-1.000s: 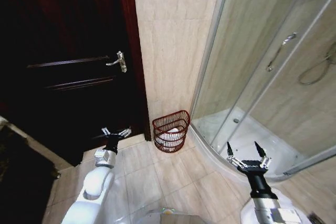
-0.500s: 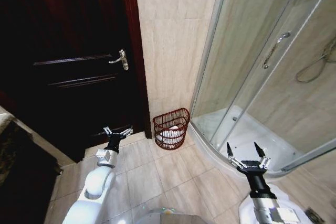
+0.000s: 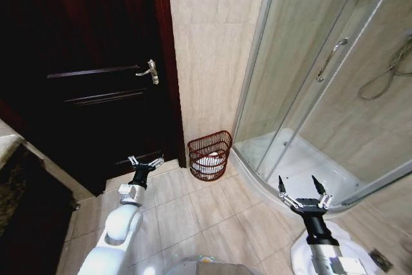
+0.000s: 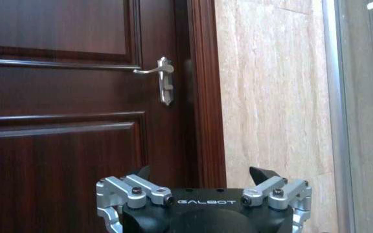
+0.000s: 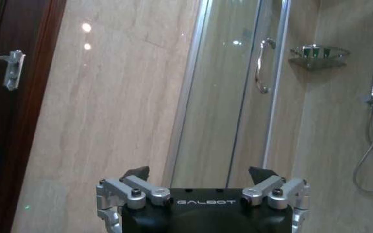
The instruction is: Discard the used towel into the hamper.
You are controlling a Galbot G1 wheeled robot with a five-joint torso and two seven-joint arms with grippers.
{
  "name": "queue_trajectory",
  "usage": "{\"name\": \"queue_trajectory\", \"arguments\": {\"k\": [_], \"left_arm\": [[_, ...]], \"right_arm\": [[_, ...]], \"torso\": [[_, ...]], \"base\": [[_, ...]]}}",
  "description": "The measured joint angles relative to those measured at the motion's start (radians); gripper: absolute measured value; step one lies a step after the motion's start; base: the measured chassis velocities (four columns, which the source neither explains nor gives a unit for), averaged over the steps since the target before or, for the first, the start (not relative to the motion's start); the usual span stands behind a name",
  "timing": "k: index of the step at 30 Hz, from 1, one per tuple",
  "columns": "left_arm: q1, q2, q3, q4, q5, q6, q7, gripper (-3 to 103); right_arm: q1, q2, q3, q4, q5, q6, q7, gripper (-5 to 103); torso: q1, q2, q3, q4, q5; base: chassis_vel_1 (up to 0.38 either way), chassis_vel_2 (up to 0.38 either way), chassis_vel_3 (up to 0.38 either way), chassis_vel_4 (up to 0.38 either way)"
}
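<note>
The hamper [image 3: 210,154], a small dark red wire basket, stands on the tiled floor against the beige wall, between the door and the shower. Something white, likely the towel [image 3: 208,161], lies inside it. My left gripper [image 3: 144,161] hangs open and empty at lower left, short of the hamper and to its left. My right gripper [image 3: 302,188] is open and empty at lower right, in front of the shower base. In the wrist views, the left gripper [image 4: 201,174] faces the door and the right gripper [image 5: 199,173] faces the wall and shower glass.
A dark wooden door [image 3: 96,82] with a metal handle [image 3: 150,71] fills the left. A curved glass shower enclosure [image 3: 322,75] with a raised white base [image 3: 302,165] takes the right. Beige floor tiles [image 3: 206,214] lie between me and the hamper.
The whole view has shifted: the hamper looks smaller and more floor shows in front, so the camera has moved back or up. Both grippers stay open and parked.
</note>
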Motion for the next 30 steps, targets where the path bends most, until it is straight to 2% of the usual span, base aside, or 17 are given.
{"name": "queue_trajectory", "arguments": {"k": [9, 30], "left_arm": [[0.001, 0.003, -0.005, -0.002, 0.000, -0.007, 0.002, 100], [0.006, -0.001, 0.001, 0.000, 0.009, -0.016, 0.004, 100]], "right_arm": [[-0.002, 0.000, 0.006, 0.007, -0.005, -0.004, 0.009, 100], [-0.005, 0.000, 0.014, -0.010, -0.003, 0.005, 0.022, 100]], "torso": [[0.000, 0.000, 0.000, 0.0000, 0.0002], [0.000, 0.000, 0.000, 0.0001, 0.0001]], "base": [[-0.029, -0.040, 0.028, 0.046], [-0.051, -0.122, 0.049, 0.120]]}}
